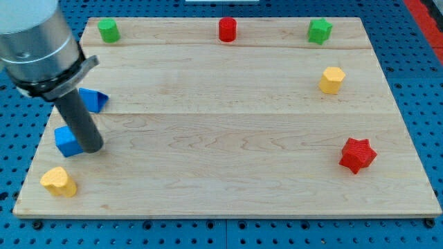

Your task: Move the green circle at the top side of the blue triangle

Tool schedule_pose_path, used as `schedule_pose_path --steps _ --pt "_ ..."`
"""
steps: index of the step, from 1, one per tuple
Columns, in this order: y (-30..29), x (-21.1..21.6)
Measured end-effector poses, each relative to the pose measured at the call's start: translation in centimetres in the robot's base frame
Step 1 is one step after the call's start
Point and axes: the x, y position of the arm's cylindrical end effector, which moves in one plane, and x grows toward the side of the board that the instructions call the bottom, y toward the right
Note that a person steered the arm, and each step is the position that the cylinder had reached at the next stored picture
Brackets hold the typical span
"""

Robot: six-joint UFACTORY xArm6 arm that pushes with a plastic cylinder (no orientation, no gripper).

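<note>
**Tip parked among the blue blocks, far from the green circle**

Your arm carries no gripper, so there is nothing to open or close: it ends in a dark rod, and my tip [92,148] rests on the board at the frame's lower left. It sits just beside, possibly touching, the blue cube [66,141] on the tip's left. The blue triangle [95,99] lies just above, partly hidden behind the rod, so you cannot tell whether the rod touches it.

The green circle [108,30] stands in the upper left corner of the wooden board [228,138], well apart from the tip and directly up-frame from the triangle.

Watch these risks:

- Driving straight up-frame to reach the circle would likely shove the triangle, shifting your target spot.
- Any leftward drift would probably push the blue cube toward the board's edge.
- The circle sits near the top edge; approaching it from below could slide it off. You would need to come around it from above.
- The yellow block [58,181] at the lower left corner is near enough to be clipped on a wide swing.
</note>
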Motion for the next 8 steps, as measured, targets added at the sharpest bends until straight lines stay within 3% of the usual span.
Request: schedule_pose_path --steps 1,2,4,5,6,7,8 --pt "0.2 -0.1" --pt "3.6 -5.2" --pt "6.9 -19.1" --pt "6.1 -26.3" --pt "2.3 -30.7" --pt "-2.8 -29.3" --pt "-3.0 -25.1"
